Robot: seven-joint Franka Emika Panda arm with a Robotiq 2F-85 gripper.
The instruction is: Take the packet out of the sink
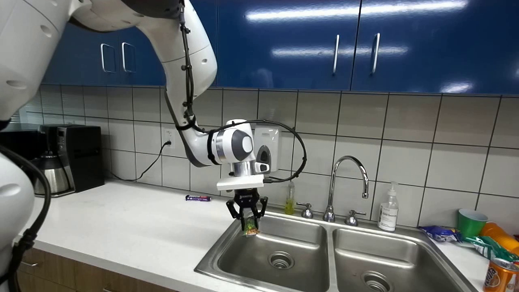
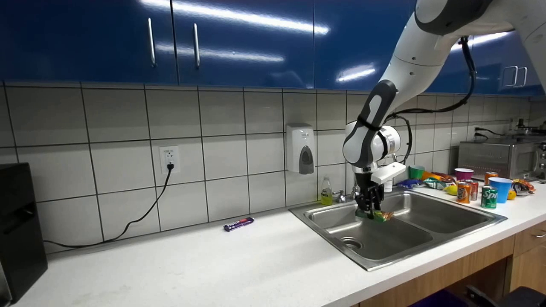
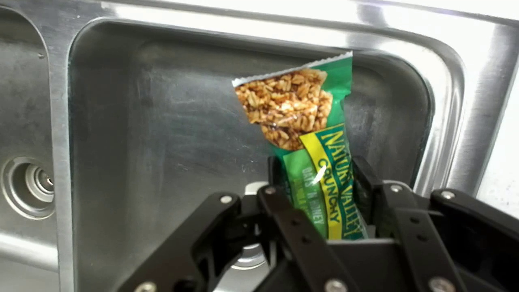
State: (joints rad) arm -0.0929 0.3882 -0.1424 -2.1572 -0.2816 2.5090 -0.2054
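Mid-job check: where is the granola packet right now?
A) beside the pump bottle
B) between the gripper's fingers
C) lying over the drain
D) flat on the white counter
B: the wrist view shows the granola packet between the fingers of the gripper, one on each side.

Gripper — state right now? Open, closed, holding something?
Gripper: closed, holding the green Nature Valley packet.
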